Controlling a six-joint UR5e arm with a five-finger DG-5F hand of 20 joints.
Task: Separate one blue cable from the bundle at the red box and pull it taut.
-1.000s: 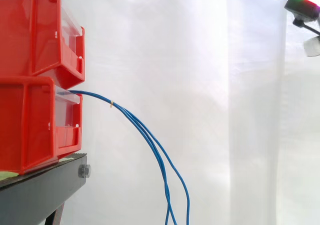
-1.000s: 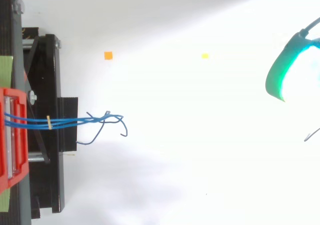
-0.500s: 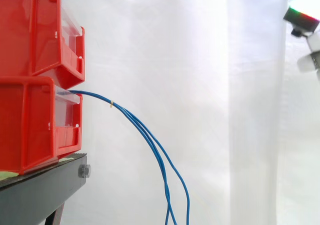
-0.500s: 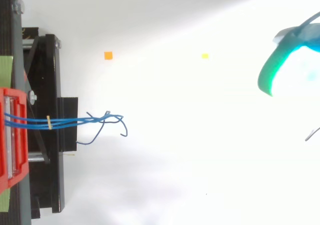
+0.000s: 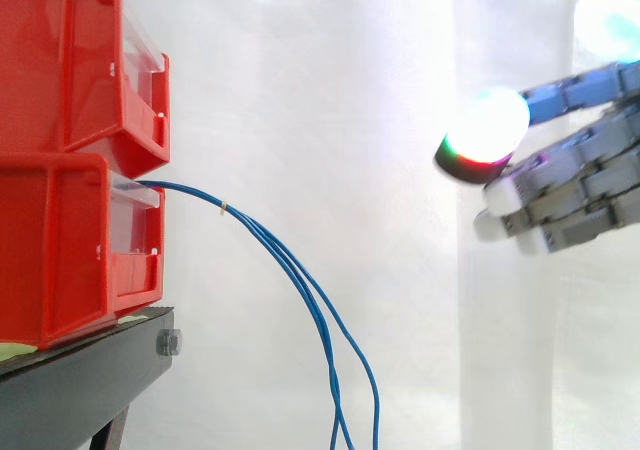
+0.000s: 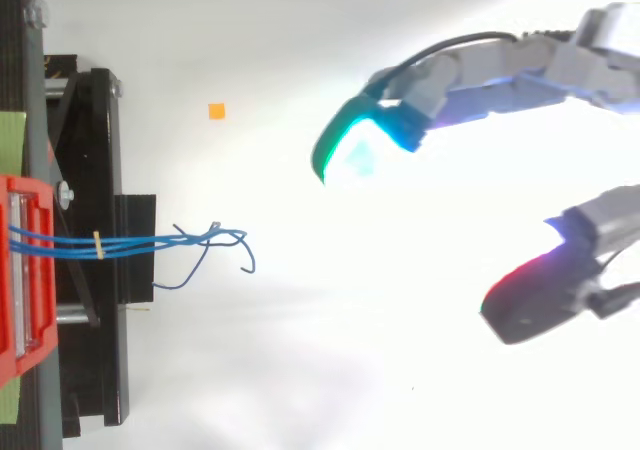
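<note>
Robot hand [image 5: 585, 185] with fingers spread apart and holding nothing, its glowing pads [image 5: 487, 130] turned toward the lower red plastic bin [image 5: 60, 250] and well apart from it. A bundle of thin blue cables [image 5: 300, 280] leaves that bin's front, is bound by a small yellow tie [image 5: 223, 208] near the bin, and droops slack below it, untouched.

Hand [image 5: 575, 195] well apart from blue cables [image 5: 290, 266]

cables [image 6: 140, 241]: thin, blue, bunched w/ yellow tie [image 5: 223, 208] nr box; slack, arc down from box front, ends splayed.
box [image 5: 60, 250]: red, lower of stacked pair.
</note>
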